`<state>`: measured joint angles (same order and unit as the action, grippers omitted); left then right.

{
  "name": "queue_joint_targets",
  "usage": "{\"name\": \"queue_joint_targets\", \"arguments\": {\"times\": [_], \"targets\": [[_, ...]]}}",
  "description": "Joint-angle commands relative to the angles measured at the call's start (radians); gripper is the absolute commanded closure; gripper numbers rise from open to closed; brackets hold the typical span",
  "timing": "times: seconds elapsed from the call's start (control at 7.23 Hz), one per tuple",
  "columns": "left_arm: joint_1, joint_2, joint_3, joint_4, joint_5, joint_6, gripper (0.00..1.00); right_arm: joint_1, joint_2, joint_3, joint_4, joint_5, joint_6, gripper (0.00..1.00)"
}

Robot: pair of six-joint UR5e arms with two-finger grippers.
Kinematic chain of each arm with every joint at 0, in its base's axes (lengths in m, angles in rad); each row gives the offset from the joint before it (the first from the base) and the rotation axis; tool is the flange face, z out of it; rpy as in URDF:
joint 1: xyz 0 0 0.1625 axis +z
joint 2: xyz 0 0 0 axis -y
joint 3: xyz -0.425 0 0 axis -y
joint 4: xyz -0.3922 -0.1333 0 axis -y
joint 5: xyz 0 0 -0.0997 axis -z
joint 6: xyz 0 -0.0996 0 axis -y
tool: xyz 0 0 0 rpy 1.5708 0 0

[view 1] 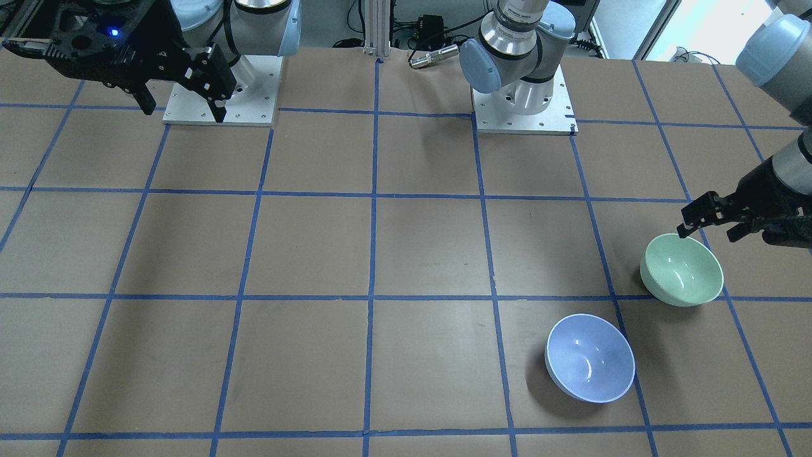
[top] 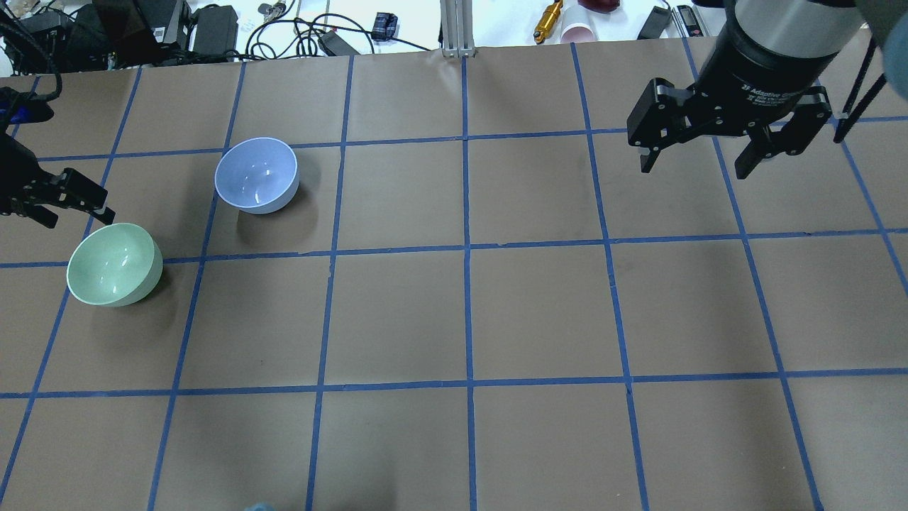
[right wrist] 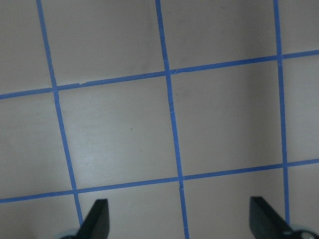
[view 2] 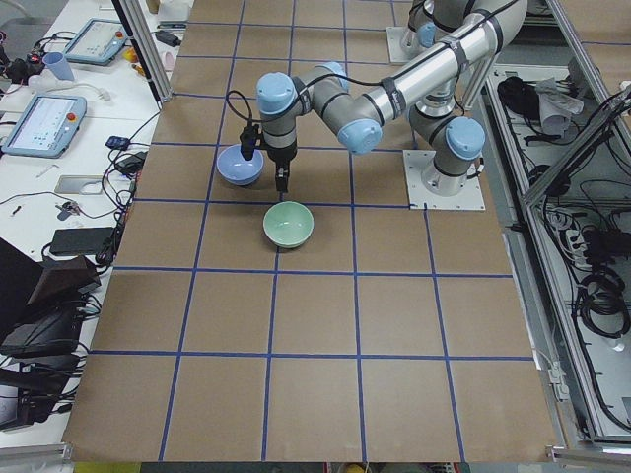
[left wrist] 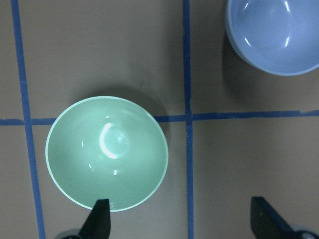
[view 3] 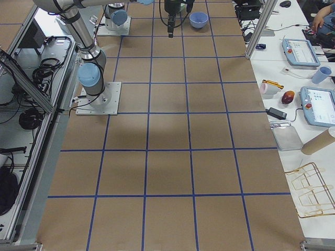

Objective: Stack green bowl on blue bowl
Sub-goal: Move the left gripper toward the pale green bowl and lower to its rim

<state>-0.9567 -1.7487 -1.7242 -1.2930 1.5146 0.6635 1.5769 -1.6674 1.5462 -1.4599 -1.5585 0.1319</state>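
The green bowl (view 1: 682,270) stands upright on the table at my left (top: 113,264), and shows in the left wrist view (left wrist: 107,152). The blue bowl (view 1: 590,357) stands upright about one grid square away, apart from it (top: 257,174) (left wrist: 271,35). My left gripper (top: 78,218) is open and empty, raised above the green bowl (view 1: 707,233). In its wrist view one fingertip (left wrist: 99,219) overlaps the bowl's rim and the other hangs over bare table. My right gripper (top: 694,169) is open and empty, held high over the table's right side (right wrist: 182,221).
Brown paper with a blue tape grid (top: 467,248) covers the table. The two arm base plates (view 1: 523,111) (view 1: 222,95) sit at the robot's edge. Cables, tools and a cup (top: 578,32) lie beyond the far edge.
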Motion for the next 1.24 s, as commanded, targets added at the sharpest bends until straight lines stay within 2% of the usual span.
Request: {"name": "queue_joint_targets", "arguments": {"times": [0.0, 0.28, 0.55, 1.11], "targets": [[0.112, -0.072, -0.043, 0.092, -0.066, 0.119, 0.0, 0.0, 0.0, 0.002, 0.0, 0.0, 0.0, 0.0], [0.167, -0.124, -0.07, 0.191, -0.09, 0.209, 0.0, 0.0, 0.0, 0.0, 0.0, 0.0, 0.0, 0.0], [0.179, -0.198, -0.057, 0.236, -0.125, 0.212, 0.0, 0.0, 0.0, 0.0, 0.0, 0.0, 0.0, 0.0], [0.219, -0.287, -0.052, 0.264, -0.162, 0.249, 0.0, -0.001, 0.0, 0.0, 0.001, 0.0, 0.0, 0.0]]}}
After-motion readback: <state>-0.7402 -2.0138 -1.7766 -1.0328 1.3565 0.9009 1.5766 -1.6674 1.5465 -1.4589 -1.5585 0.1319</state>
